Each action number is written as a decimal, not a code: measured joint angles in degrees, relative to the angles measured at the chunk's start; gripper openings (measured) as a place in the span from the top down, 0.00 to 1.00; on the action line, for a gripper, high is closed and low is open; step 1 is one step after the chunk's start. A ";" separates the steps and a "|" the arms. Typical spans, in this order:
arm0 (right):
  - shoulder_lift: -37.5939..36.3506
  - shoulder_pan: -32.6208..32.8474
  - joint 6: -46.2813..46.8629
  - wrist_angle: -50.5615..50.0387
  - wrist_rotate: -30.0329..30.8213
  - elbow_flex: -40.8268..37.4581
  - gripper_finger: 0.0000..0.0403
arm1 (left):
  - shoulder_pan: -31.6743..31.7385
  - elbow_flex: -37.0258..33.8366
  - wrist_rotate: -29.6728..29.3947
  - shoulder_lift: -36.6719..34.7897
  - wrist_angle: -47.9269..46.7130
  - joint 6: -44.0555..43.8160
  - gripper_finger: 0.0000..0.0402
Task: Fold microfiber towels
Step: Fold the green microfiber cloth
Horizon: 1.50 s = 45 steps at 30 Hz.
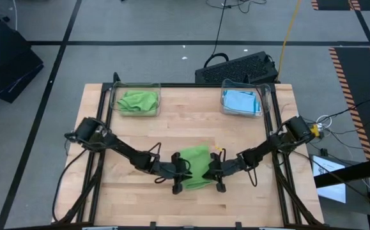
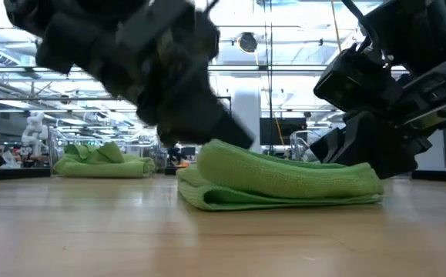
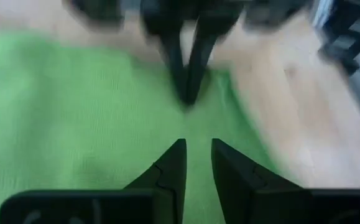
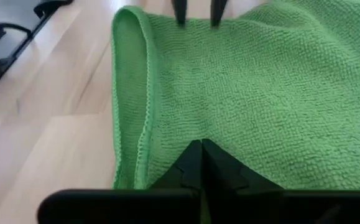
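Wooden table (image 1: 248, 137) is lying under the left pincer (image 1: 186, 174) and right pincer (image 1: 209, 171). A clear bin (image 1: 115, 105) is sitting at the far edge, well beyond the left pincer, and a second bin (image 1: 266, 96) is sitting well beyond the right pincer. A black case with a handle is lying on the floor past that second bin, with a yellow cable (image 1: 288, 32) trailing off farther still.

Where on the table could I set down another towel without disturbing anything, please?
Bare wood lies between the left bin of green cloths and the right bin of blue ones, and in both front corners of the table. The front middle is crowded: the left gripper and right gripper flank the green towel.
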 joint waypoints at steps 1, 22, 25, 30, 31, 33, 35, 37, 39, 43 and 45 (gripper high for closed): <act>0.24 0.11 0.41 0.10 0.04 0.02 0.99 | 0.02 0.10 -0.14 -1.15 0.11 0.87 0.81; -23.32 -4.02 -6.34 -21.19 5.95 -0.07 0.82 | 9.36 -0.20 -6.23 -5.07 -15.01 -18.72 0.42; -23.46 -5.19 -6.34 -23.53 5.79 -0.07 0.77 | 9.98 -0.20 -3.59 -5.07 -15.82 -20.41 0.32; -23.45 -6.47 -7.78 -26.66 5.63 -0.07 0.70 | 11.24 -0.20 0.82 -5.07 -20.33 -23.59 0.21; -23.46 -6.89 -7.83 -26.82 5.63 -0.07 0.69 | 11.51 -0.10 1.82 -5.13 -20.91 -24.35 0.19; -23.46 -7.86 -7.67 -26.62 5.71 -0.07 0.67 | 11.86 -0.02 2.34 -5.20 -21.92 -25.54 0.18; -23.46 -9.05 -6.63 -26.74 5.68 -0.07 0.65 | 11.87 0.00 2.22 -5.20 -21.88 -25.81 0.18; -23.46 -10.19 -6.03 -26.66 5.66 -0.07 0.63 | 11.89 -0.01 2.28 -5.20 -21.47 -25.70 0.18; -23.46 -11.18 -5.90 -26.71 5.65 -0.07 0.59 | 11.89 0.23 2.38 -5.29 -22.05 -25.18 0.18; -23.46 -13.52 -3.72 -26.67 4.26 -0.07 0.53 | 11.95 0.17 2.41 -7.13 -26.46 -25.10 0.18; -23.45 -15.60 0.78 -26.81 1.72 -0.07 0.49 | 11.95 0.12 1.41 -8.52 -31.72 -25.89 0.18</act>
